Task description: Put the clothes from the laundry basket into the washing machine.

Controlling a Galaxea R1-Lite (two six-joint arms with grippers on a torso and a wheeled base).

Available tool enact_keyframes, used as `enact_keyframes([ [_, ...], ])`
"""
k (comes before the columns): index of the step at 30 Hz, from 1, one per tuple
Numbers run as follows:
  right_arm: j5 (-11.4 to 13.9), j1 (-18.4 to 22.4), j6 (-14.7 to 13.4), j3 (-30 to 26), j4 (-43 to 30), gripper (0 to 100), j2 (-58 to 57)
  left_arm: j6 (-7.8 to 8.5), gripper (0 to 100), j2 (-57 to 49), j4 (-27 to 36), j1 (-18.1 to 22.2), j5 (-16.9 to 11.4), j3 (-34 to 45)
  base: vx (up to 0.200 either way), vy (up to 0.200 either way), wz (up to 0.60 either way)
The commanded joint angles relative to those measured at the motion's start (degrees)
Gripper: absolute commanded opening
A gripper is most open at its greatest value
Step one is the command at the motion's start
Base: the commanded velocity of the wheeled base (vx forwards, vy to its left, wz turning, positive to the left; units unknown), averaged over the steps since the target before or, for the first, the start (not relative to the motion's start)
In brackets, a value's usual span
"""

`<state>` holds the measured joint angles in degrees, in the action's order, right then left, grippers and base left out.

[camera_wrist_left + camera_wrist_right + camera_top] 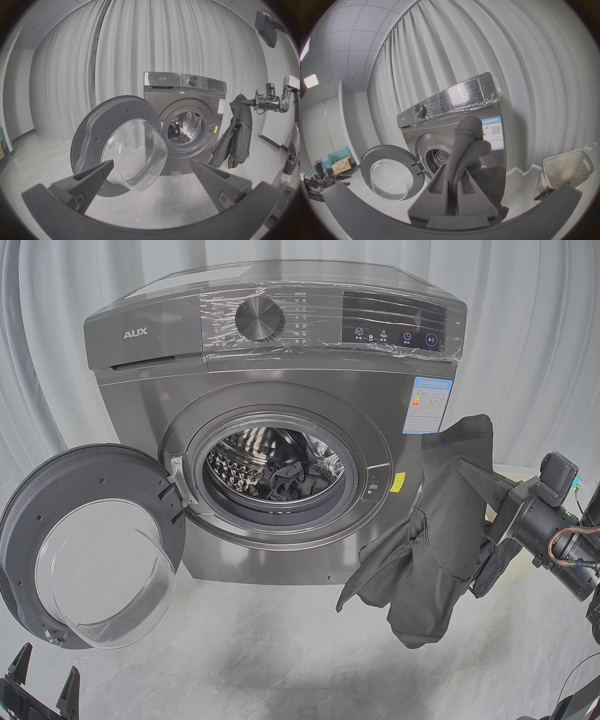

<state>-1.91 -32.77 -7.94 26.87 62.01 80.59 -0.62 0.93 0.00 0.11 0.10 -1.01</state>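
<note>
Right now the right hand (469, 472) (453, 185) is pressed together on a dark grey garment (437, 534) (468, 140), pinching it near its top. The cloth hangs free in the air, off the floor (281, 640), and a fold of it sticks up above the fingers. In the head view the garment sits to the right of the washing machine (281, 365) and overlaps its front right edge, below the blue energy label (428, 404). It is outside the drum (250, 452). In the left wrist view the same garment (237, 134) dangles from the right hand (247, 102) just beside the washing machine (184, 93). The round door (81, 540) (109, 131) (390, 172) is swung fully open to the machine's left, its clear bowl window facing out. Inside the drum there is already a crumpled pile of dark clothes (290, 480) (178, 139) at the bottom. The left hand (44, 680) (153, 181) is low at the near left, below the open door, fingers spread and holding nothing. The laundry basket (568, 168), a cream perforated plastic one, stands on the floor to the right of the machine, by the pale curtain (537, 334); I can't tell what's in it. The control panel (325, 321) with its dial is covered in plastic wrap.
</note>
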Motion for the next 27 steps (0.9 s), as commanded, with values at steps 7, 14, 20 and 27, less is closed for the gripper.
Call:
enact_keyframes([
  [7, -3.7, -7.7, -0.1, 2.8, 0.3, 0, 6.4, 0.8, 100, -0.9, 0.1, 0.0, 0.2, 0.9, 0.0, 0.029, 0.0],
  [14, -4.7, -9.5, -0.7, 5.3, 3.0, 0, 9.4, 1.15, 100, -0.9, 0.0, 0.1, -0.2, 1.0, 0.0, 0.0, 0.0],
  [20, -4.7, -10.1, -1.7, 7.7, 3.2, 0, 11.9, 2.29, 100, -0.9, -0.2, 0.1, -1.7, 1.0, 0.0, 0.0, 0.0],
  [27, -5.1, -10.1, -2.5, 8.8, 3.2, 0, 14.1, -0.17, 100, 0.1, -5.4, 0.4, -2.5, -7.7, 0.0, 0.0, 0.0],
])
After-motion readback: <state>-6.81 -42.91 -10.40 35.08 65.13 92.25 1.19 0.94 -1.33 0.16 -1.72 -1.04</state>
